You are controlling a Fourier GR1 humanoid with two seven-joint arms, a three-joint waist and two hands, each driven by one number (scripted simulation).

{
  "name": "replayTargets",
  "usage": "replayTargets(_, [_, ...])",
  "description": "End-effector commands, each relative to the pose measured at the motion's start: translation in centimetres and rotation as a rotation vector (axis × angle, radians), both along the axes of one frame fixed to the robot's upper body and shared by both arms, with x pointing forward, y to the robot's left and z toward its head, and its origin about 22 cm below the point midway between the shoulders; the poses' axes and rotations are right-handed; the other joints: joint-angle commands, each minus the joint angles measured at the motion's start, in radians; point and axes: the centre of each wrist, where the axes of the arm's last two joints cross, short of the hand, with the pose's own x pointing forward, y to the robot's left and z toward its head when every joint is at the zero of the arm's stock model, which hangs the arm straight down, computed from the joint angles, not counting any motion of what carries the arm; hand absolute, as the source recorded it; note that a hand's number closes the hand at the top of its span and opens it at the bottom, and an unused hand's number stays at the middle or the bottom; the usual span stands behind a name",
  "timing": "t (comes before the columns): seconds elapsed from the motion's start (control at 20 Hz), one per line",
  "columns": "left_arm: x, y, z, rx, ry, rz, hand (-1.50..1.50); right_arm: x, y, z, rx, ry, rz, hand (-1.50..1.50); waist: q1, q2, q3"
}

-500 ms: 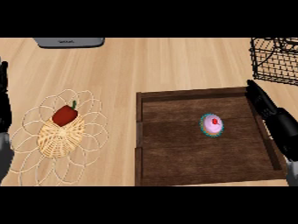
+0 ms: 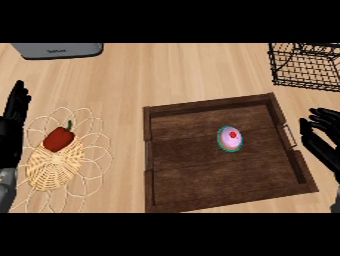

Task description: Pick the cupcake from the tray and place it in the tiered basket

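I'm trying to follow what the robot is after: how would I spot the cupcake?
Find the dark wooden tray in the middle of the light wood counter. The cupcake sits alone inside it, right of centre. It is small, round and pink with a red dot and teal rim, unlike the red pepper on the woven mat at left.

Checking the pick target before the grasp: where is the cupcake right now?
In the head view the cupcake sits on the wooden tray, right of its middle, with the right hand beside the tray's right rim.
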Motion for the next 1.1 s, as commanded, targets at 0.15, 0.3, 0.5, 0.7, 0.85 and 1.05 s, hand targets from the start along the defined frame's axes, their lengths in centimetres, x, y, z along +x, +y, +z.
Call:
replayTargets(0.15, [-0.4, -1.7, -0.8, 0.028, 0.130, -0.077, 0.00, -4.8, 2.6, -0.3, -0.012, 0.074, -0.440, -1.50, 0.031, -0.008, -0.006])
replayTargets(0.3, [-0.4, -1.0, -1.1, 0.027, 0.136, -0.086, 0.00, -6.8, 4.3, 2.8, -0.076, 0.144, -0.365, -1.50, 0.053, -0.003, -0.007])
replayTargets(0.5, [-0.5, -1.4, -0.9, 0.031, 0.134, -0.112, 0.00, -7.7, 3.4, 4.6, -0.259, 0.406, -0.145, -1.50, 0.067, -0.002, -0.010])
replayTargets(0.7, [0.4, -3.2, -0.3, 0.038, 0.117, -0.118, 0.00, -6.6, 3.8, 8.6, -0.344, 0.567, -0.053, -1.50, 0.084, 0.005, -0.008])
replayTargets(0.85, [1.0, -2.0, 0.1, 0.037, 0.123, -0.118, 0.00, -5.1, 4.5, 11.7, -0.369, 0.644, -0.021, -1.50, 0.098, 0.007, -0.006])
replayTargets(1.05, [0.5, -2.8, -1.2, 0.036, 0.113, -0.128, 0.00, -2.6, 5.6, 14.4, -0.336, 0.688, -0.057, -1.50, 0.103, 0.006, -0.006])
